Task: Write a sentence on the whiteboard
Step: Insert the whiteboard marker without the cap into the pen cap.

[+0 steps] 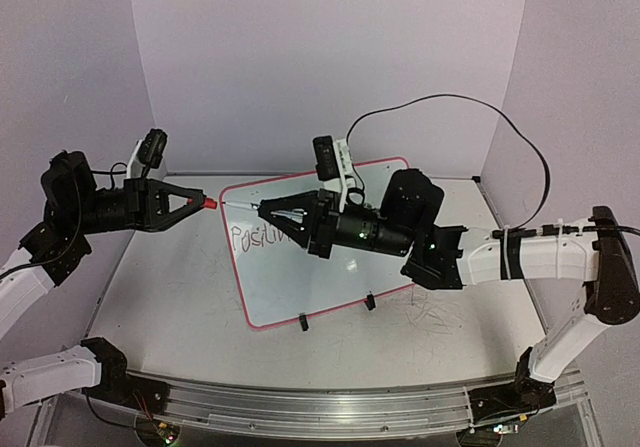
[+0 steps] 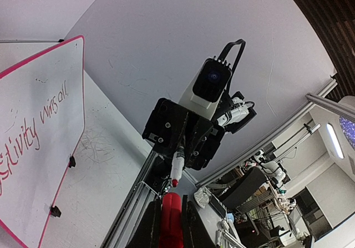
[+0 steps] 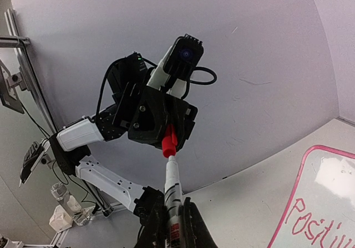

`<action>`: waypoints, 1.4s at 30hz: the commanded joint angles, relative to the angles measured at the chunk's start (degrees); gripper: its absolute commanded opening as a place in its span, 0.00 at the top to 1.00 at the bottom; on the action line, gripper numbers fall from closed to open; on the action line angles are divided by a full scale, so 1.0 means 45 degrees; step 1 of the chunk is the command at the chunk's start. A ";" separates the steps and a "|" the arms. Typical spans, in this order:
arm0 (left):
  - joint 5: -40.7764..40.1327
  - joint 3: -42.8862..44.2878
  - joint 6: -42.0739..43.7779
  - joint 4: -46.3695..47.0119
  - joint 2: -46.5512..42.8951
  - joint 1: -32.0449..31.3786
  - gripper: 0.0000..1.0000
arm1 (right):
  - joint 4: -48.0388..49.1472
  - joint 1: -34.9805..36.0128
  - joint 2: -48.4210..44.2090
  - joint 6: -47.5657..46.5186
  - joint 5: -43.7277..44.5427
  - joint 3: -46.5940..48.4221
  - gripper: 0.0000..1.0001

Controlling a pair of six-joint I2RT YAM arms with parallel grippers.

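At the left of the worktop (image 1: 160, 297), the left fingers (image 2: 148, 228) are clamped on a red cap (image 1: 211, 204), facing the marker (image 1: 250, 208), which the right fingers (image 3: 195, 234) clamp by its barrel. Below them the whiteboard (image 1: 330, 287) lies on the worktop and carries the sentence (image 1: 255, 237). The board looks stiff, light and slippery, so I would take it by the rim.

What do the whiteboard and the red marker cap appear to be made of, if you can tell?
The whiteboard looks like a glossy coated panel, going by the bright light patches reflected on it. Its thin red-pink rim seems plastic, though that is uncertain. The red cap looks like smooth moulded plastic: evenly coloured, with a slight sheen.
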 commanded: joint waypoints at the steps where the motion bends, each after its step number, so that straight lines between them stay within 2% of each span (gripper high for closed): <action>1: 0.0239 0.0018 -0.0156 0.0717 -0.0135 -0.0052 1.00 | 0.0772 0.0072 0.0227 0.0095 0.0118 0.0717 1.00; 15: 0.0218 -0.0136 -0.0341 0.0860 -0.0338 -0.0052 1.00 | 0.0842 0.0087 0.0710 0.0318 -0.0129 0.1029 1.00; 42: 0.0099 -0.0280 -0.0320 0.0890 -0.0294 -0.0052 1.00 | 0.1303 0.0342 -0.0204 0.0244 0.0247 -0.0085 1.00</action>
